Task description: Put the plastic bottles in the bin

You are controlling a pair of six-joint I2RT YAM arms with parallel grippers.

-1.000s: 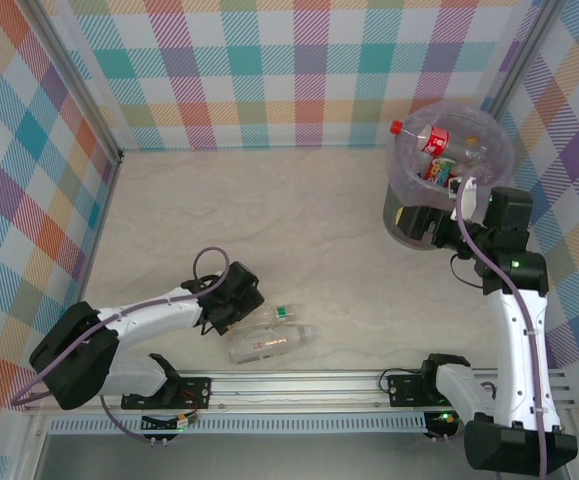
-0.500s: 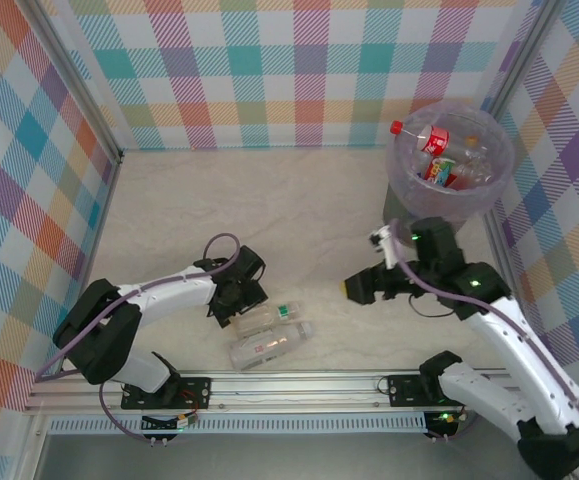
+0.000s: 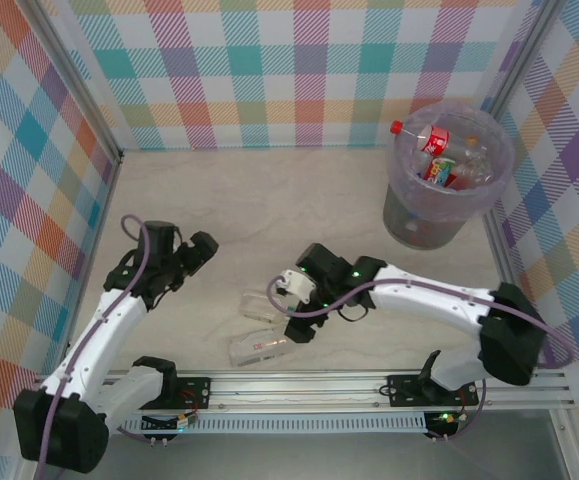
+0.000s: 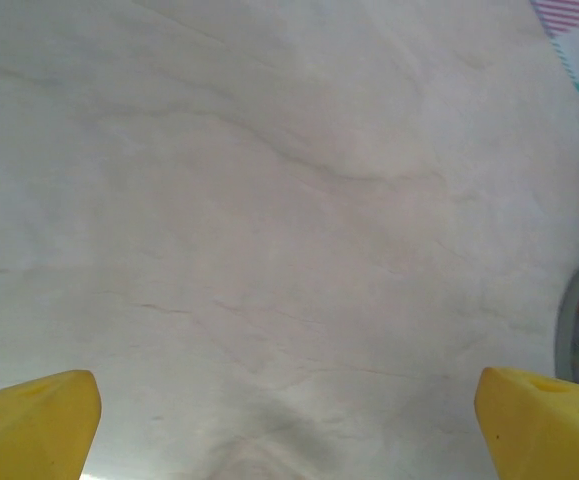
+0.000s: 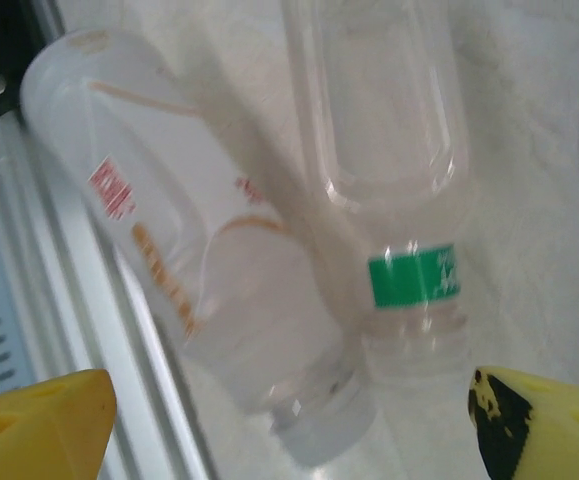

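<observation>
Ok so here's what we're looking at. From overhead we get the layout: the bin [image 3: 424, 225] sits in the far right corner of the table [image 3: 269, 190], with a red-capped bottle [image 3: 424, 137] lying across the top of a jumble of others inside. Two more bottles lie on their sides near the front rail [image 3: 299, 383], side by side and touching or nearly so. The right gripper [image 3: 297, 318] hangs right over their right-hand ends, arm stretched across from the right. The left gripper [image 3: 199, 248] is well off to the left over bare table, nothing near it.

The right wrist camera gives us the detail that's too small from above. One is a clear bottle with a green band [image 5: 399, 200] near its neck, the other a bottle with a pale label [image 5: 184, 270] and reddish print, lying closer to the rail. Both necks point toward the camera. The yellow tips sit at the two bottom corners, spread wide, holding nothing. We can't tell if they touch either bottle.

On the left wrist camera we see the same deal: yellow tips far apart and plain tabletop between them. There's a blurry sliver of the bin at the right edge.
</observation>
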